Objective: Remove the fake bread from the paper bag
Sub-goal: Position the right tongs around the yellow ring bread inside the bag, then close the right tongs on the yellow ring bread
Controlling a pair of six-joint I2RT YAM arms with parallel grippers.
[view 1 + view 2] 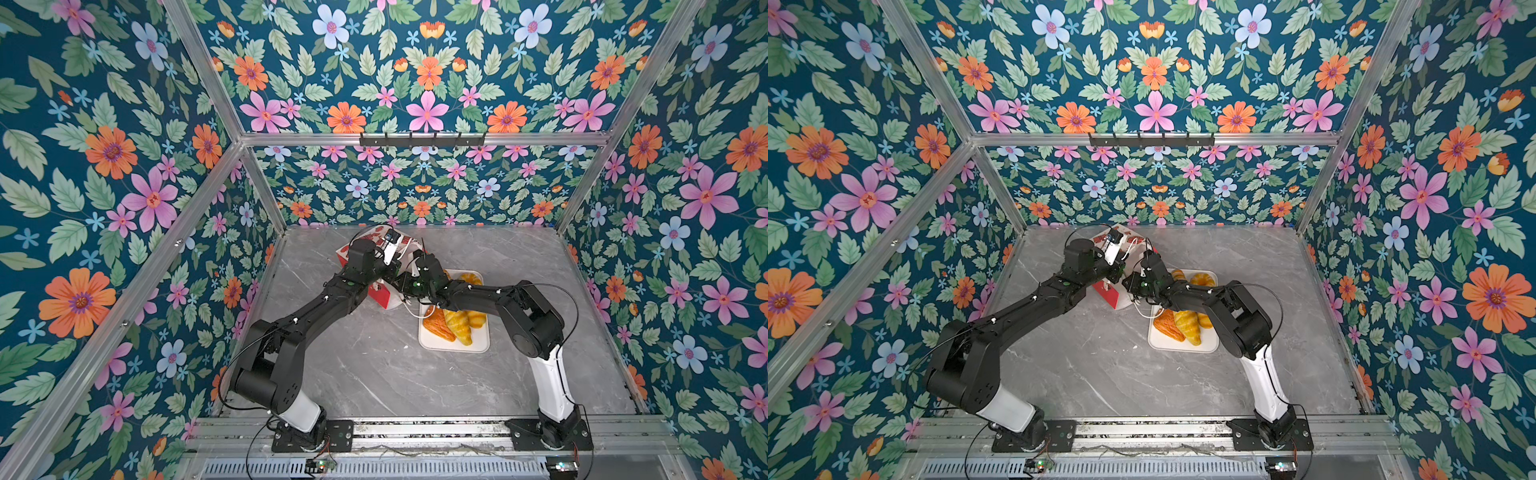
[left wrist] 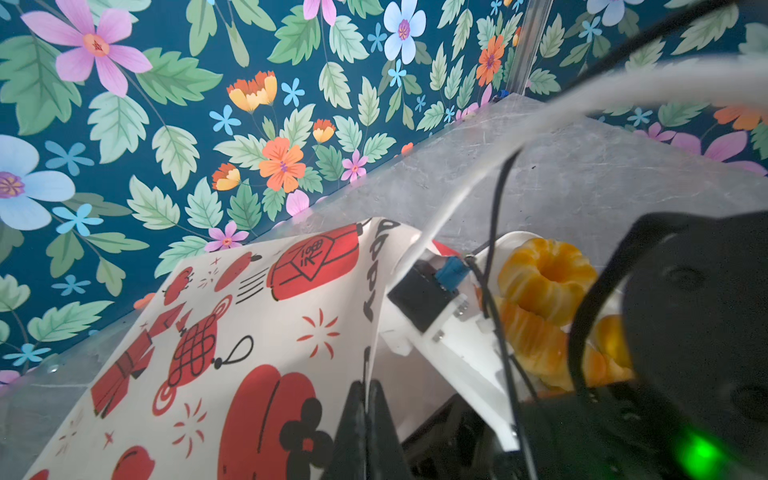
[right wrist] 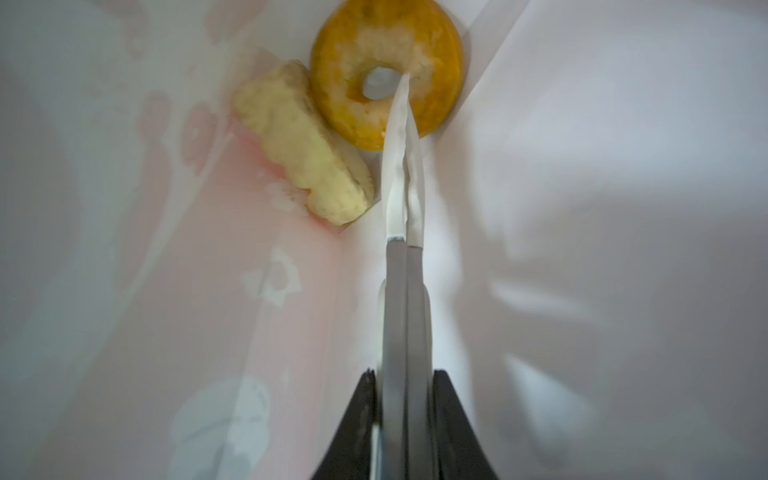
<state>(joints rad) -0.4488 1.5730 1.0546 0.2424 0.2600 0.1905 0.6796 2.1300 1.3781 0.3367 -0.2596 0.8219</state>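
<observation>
In both top views the paper bag (image 1: 384, 297) (image 1: 1111, 293) stands at the far middle of the grey table (image 1: 374, 374). The left arm (image 1: 332, 299) and right arm (image 1: 478, 295) meet over its mouth, and their jaws are hidden there. Just beside the bag, under the right arm, lies a white tray (image 1: 453, 343) (image 1: 1183, 345). It holds a croissant (image 1: 459, 326) (image 1: 1187, 326), an orange triangular puff (image 1: 436, 324) (image 1: 1167, 324) and more pastries partly covered by the arm.

In the left wrist view the left gripper (image 2: 365, 399) has its jaws pinched tight on the top edge of the bag, whose printed wall spreads away to one side of them. Beyond the jaws, past the right arm's wrist, fluted ring pastries (image 2: 548, 278) sit on the tray. A white cord handle (image 2: 457, 195) arcs across farther out.

In the right wrist view the right gripper (image 3: 404, 81) is inside the bag, its jaws closed on a pair of tongs that are pressed together with nothing seen between them. Their tips lie over the hole's rim of a ring pastry (image 3: 340, 95) at the bag's bottom; whether they touch it I cannot tell. A pale wedge-shaped pastry (image 3: 299, 141) lies just to one side of the tongs, against the ring.
</observation>
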